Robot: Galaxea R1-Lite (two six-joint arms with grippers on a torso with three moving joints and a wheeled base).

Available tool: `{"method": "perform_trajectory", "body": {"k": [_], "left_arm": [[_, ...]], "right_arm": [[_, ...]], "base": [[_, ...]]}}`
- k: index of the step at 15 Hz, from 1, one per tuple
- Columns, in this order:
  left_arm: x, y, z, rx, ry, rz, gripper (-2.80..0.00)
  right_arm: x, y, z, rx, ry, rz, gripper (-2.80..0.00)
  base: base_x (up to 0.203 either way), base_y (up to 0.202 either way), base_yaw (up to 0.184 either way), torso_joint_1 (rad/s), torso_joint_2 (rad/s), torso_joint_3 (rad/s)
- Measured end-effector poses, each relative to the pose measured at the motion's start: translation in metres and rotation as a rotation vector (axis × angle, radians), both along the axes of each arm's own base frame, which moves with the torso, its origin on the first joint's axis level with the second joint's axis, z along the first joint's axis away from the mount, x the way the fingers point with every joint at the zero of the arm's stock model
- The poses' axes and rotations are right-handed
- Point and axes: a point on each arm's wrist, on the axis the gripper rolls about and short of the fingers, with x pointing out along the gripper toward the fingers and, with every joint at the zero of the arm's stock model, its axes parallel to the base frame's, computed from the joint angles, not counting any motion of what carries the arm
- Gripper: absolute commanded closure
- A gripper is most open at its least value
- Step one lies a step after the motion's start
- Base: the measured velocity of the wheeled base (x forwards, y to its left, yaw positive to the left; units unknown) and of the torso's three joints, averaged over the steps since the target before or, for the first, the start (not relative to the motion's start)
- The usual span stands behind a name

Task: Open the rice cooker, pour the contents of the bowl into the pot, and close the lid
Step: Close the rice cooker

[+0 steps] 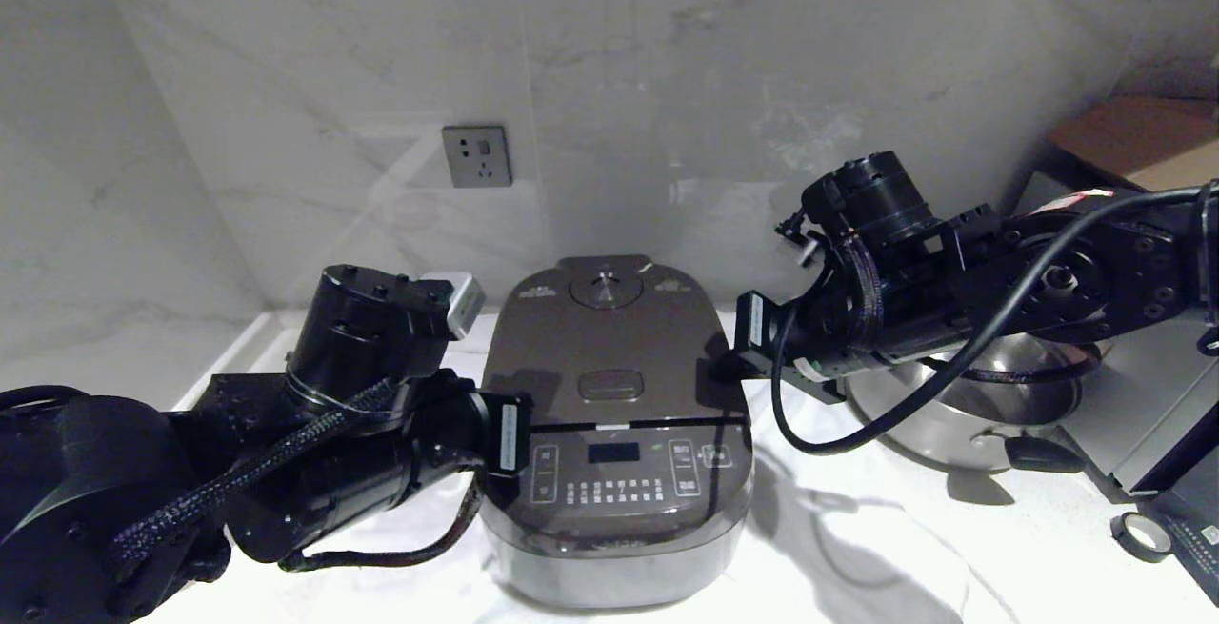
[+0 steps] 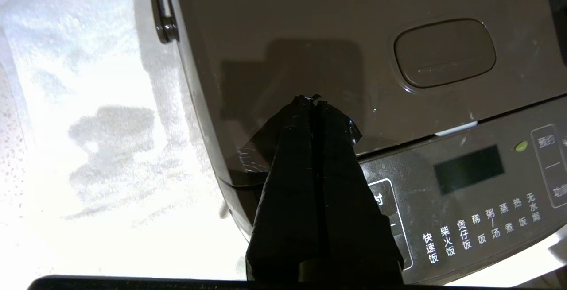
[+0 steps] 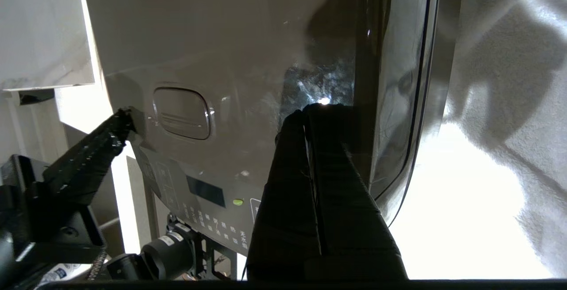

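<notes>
- My left gripper (image 2: 315, 100) is pressed shut with nothing between its two fingers, and the tips are over the near left part of the lid (image 2: 319, 42), just by the seam above the front panel.
- My right gripper (image 3: 318, 107) is also clenched on nothing; its tips are at the right edge of the lid, at about the middle of that side.
- The rice cooker (image 1: 614, 433) stands in the middle of the white counter (image 1: 857, 548), between my two arms, and its lid is down and closed.
- On the lid I see the oblong button (image 1: 611, 384) close to the front seam, and the round steam vent (image 1: 605, 288) further back.
- The front panel (image 1: 619, 476) has a small dark display, rows of white signs, and one small green light.
- To the right of the cooker, behind my right arm, there is a steel pan (image 1: 962, 414) with black handles, partly covered by the arm.
- A roll of tape (image 1: 1141, 535) lies on the counter at the near right.
- On the far wall, above the cooker and a little to the left, there is a grey wall socket (image 1: 476, 155).
- I cannot see the inside of the cooker in any view.
</notes>
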Motion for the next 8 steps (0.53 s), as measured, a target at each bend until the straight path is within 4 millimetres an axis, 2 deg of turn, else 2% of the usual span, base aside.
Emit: {"method": "perform_trajectory", "body": {"k": [8], "left_arm": [[0.0006, -0.0082, -0.0041, 0.001, 0.013, -0.016, 0.0]], "right_arm": [[0.0016, 0.0014, -0.0066, -0.005, 0.019, -0.004, 0.0]], "base": [[0.0, 0.0, 0.0, 0.0, 0.0, 0.0]]}}
